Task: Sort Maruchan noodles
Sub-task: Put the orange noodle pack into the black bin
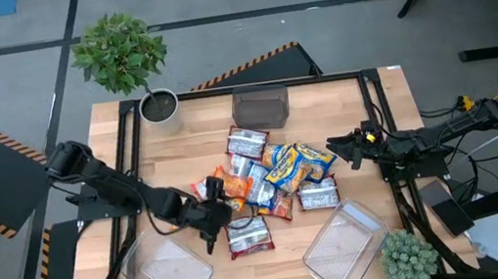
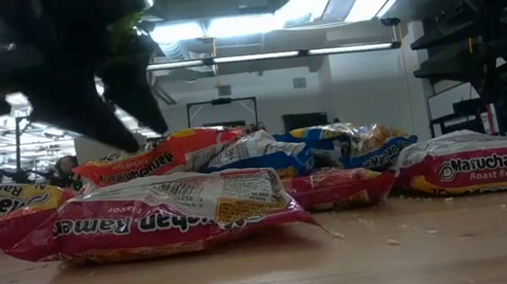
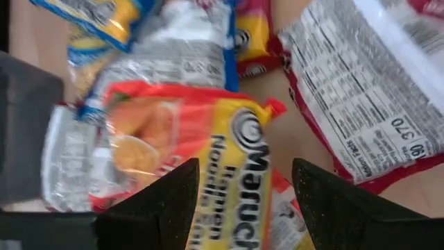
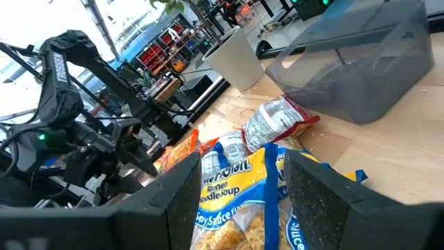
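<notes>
Several Maruchan noodle packets lie in a heap [image 1: 270, 181] at the table's middle: orange, blue-and-yellow and silver-and-red ones. My left gripper [image 1: 210, 212] is open above an orange packet [image 3: 229, 153] at the heap's left edge, one finger on either side of it. The low view shows its fingertips [image 2: 130, 134] just over that packet [image 2: 139, 164]. A silver-and-red packet [image 1: 249, 238] lies flat on the table nearest the front. My right gripper [image 1: 345, 150] is open at the heap's right side, pointing at a blue-and-yellow packet [image 4: 236, 187] without touching it. My left gripper comes from above, slanting down, with its open fingers [image 3: 166, 201] on either side of the orange packet's printed face [image 3: 239, 180]. The packet lies on other packets. I cannot tell whether the fingertips touch it.
Two clear bins stand near the front edge, one left [image 1: 165, 271] and one right [image 1: 344, 244]. A dark bin [image 1: 261, 106] and a potted plant [image 1: 161, 108] stand at the far side. A small plant [image 1: 407, 256] is at the front right corner.
</notes>
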Tool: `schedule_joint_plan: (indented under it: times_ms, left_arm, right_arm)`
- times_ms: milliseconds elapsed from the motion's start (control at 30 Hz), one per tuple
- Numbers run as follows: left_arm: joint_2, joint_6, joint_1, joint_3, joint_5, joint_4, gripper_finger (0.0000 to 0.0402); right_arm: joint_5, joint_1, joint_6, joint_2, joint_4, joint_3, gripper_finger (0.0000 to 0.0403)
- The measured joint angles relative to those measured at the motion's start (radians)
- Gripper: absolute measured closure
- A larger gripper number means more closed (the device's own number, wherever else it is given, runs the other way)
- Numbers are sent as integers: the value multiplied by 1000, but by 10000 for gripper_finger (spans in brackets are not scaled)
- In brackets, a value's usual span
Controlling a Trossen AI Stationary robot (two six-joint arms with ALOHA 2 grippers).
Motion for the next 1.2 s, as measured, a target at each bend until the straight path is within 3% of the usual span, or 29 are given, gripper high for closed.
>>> schedule_joint_plan:
  times_ms: [233,500,633,933,1200]
  left_arm:
    - [74,-25,-17,0,-151,7,176]
    - [117,-28,26,0,-129,19,187]
    - [117,-52,33,0,-144,23,223]
    - [117,-150,34,0,-107,23,372]
    - [112,-203,30,64,-77,-24,376]
  right_arm:
    - [0,0,52,0,-43,0,210]
    - [-11,0,64,0,-55,0,210]
    - [-12,0,64,0,-56,0,210]
    - [-11,0,64,0,-57,0,210]
    - [-12,0,64,0,-58,0,210]
